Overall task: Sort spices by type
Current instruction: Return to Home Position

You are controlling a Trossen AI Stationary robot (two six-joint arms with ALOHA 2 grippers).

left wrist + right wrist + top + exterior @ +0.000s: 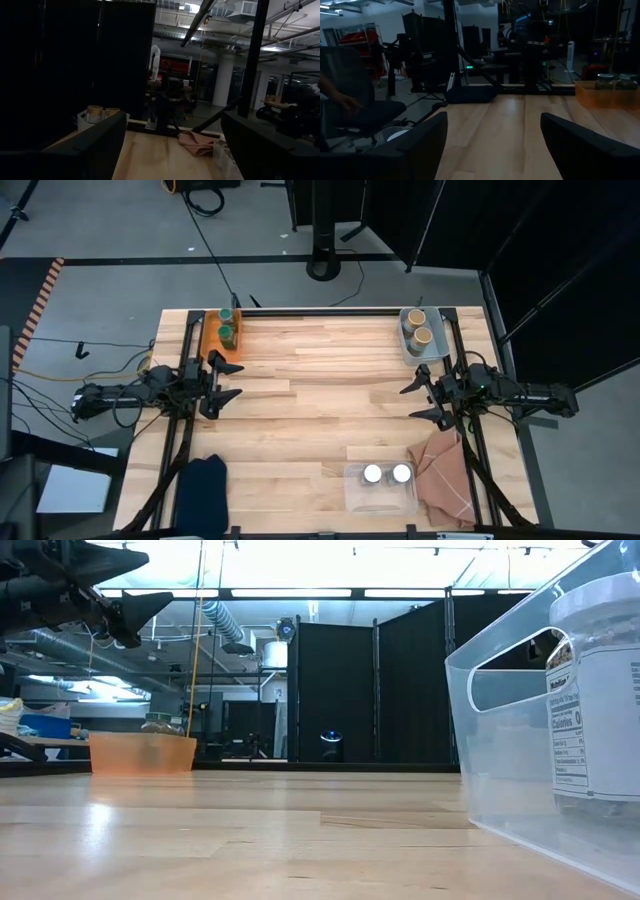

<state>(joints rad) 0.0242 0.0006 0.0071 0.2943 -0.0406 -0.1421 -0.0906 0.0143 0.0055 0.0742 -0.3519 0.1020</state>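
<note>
The left gripper (240,379) hangs over the tabletop's (320,410) left side and the right gripper (408,403) over its right side, each with fingers spread apart and holding nothing. Two green-lidded jars (226,333) stand in the orange bin (209,342) at the far left corner. Two tan-lidded jars (424,336) sit in the gray bin (431,353) at the far right. Two white-lidded jars (372,473) sit side by side in the clear bin (380,498) at the near edge, just beside a pink cloth (445,475).

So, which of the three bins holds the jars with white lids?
The clear bin beside the pink cloth: its two jars have white lids. The orange bin holds green-lidded jars, the gray bin tan-lidded ones.
</note>
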